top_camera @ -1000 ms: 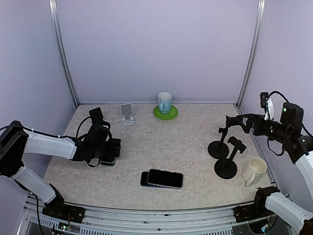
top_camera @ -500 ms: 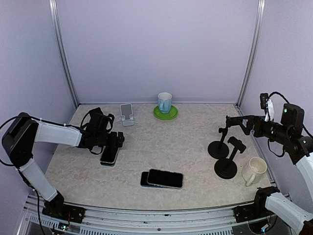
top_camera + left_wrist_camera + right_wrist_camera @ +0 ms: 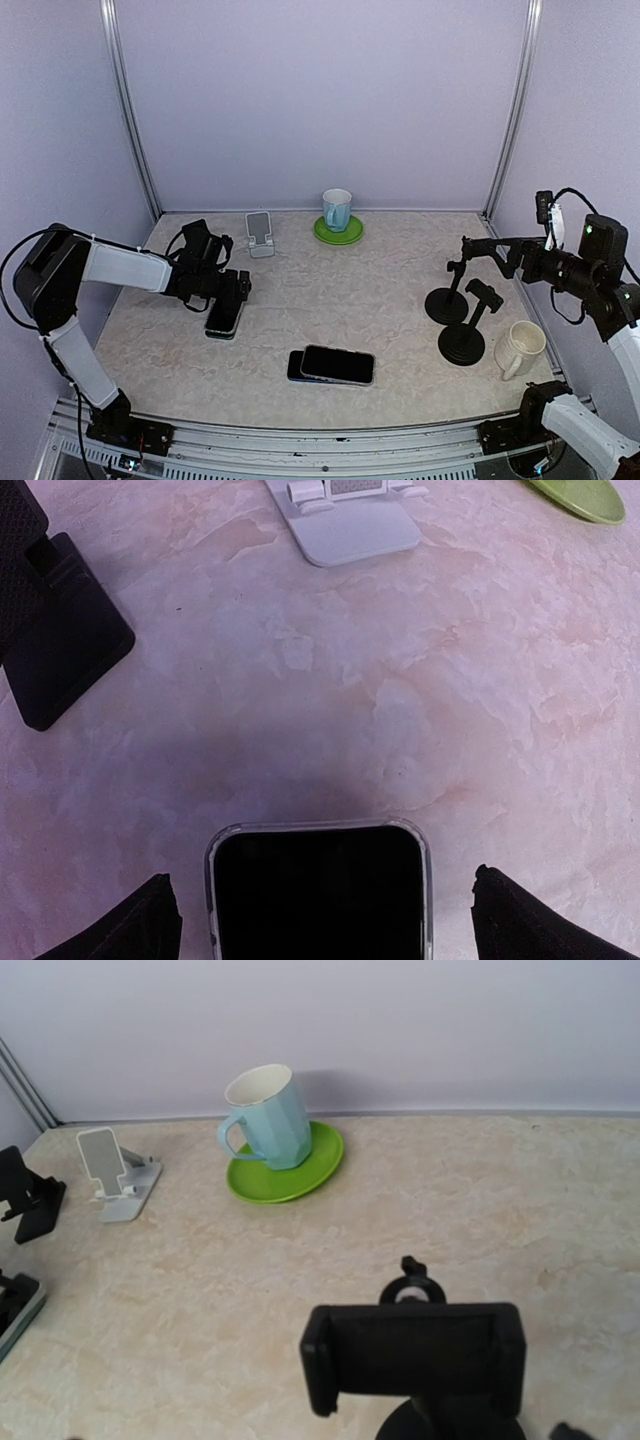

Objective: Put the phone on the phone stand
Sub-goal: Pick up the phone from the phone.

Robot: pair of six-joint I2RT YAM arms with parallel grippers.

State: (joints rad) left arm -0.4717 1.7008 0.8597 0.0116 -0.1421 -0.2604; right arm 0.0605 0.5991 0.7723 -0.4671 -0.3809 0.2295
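Now the left gripper [image 3: 322, 925] is hanging wide open over the phone [image 3: 318, 875]; if it is closing crooked, the flat phone could be sliding away.

Beige marbled table [image 3: 350, 300] carries phones [image 3: 338, 364], stands [image 3: 260, 233], saucer [image 3: 338, 233], mug [image 3: 522, 347].

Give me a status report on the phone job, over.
Left gripper open, straddling phone flat on table. Right gripper open, hovering by black stands. Nothing between phone and white stand.
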